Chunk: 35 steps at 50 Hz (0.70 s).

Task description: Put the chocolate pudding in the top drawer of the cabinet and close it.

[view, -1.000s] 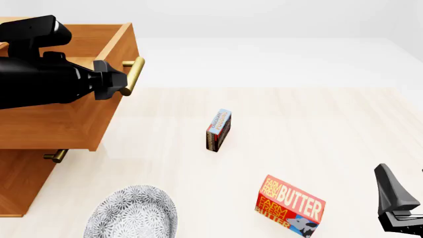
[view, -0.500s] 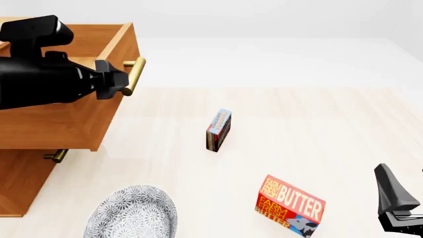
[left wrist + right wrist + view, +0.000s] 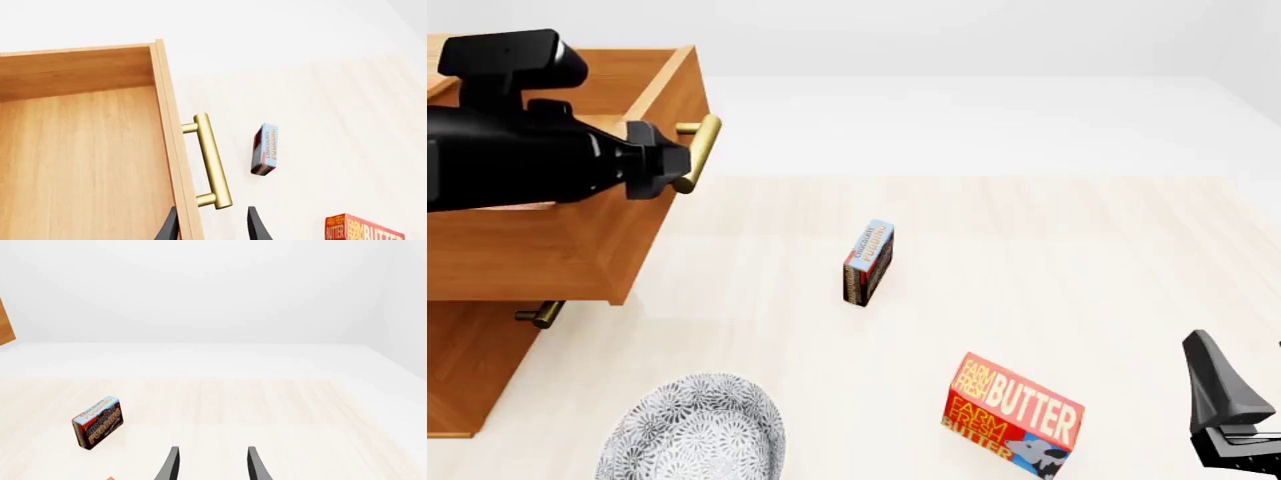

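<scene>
The chocolate pudding (image 3: pixel 869 262) stands on its edge mid-table, light blue above and dark brown below; it also shows in the left wrist view (image 3: pixel 265 156) and the right wrist view (image 3: pixel 97 422). The top drawer (image 3: pixel 561 250) of the cabinet (image 3: pixel 467 380) is pulled out, and its inside looks bare. My left gripper (image 3: pixel 675 168) is open at the drawer's brass handle (image 3: pixel 212 162), with its fingers (image 3: pixel 257 227) apart on either side of the handle's near end and not gripping it. My right gripper (image 3: pixel 1228 420) is open and empty at the near right, far from the pudding.
A red-and-yellow butter box (image 3: pixel 1014 415) stands near the front, right of centre. A patterned grey bowl (image 3: pixel 694 432) sits at the front left. The lower drawer's small brass handle (image 3: pixel 541 315) shows under the open drawer.
My left arm has risen and shifted slightly right at the drawer handle. The drawer, pudding and right arm have not moved.
</scene>
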### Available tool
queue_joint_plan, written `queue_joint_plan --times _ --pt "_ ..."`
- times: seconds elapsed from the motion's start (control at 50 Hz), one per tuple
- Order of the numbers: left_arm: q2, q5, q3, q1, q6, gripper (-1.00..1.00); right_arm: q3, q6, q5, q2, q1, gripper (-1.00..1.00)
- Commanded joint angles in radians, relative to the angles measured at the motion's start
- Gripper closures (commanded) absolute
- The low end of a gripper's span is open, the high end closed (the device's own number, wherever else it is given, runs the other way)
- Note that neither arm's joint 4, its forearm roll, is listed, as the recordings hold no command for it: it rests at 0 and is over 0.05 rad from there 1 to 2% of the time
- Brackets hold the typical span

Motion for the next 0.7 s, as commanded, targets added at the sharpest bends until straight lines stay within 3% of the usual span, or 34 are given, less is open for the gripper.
queue_joint_plan --times 0.02,0.34,0.36,0.7 --pt "0.032 0.005 -0.062 -0.041 0.091 -1.0 0.0 0.0 0.0 0.0 0.0 -1.0" --pt "0.014 -0.01 -0.121 -0.074 0.136 -1.0 0.0 0.0 0.0 0.0 0.0 -1.0" --pt "-0.035 -0.016 -0.148 -0.093 0.172 -1.0 0.0 0.0 0.0 0.0 0.0 -1.0" --pt "-0.07 -0.004 -0.17 -0.13 0.215 -1.0 0.0 0.0 0.0 0.0 0.0 -1.0"
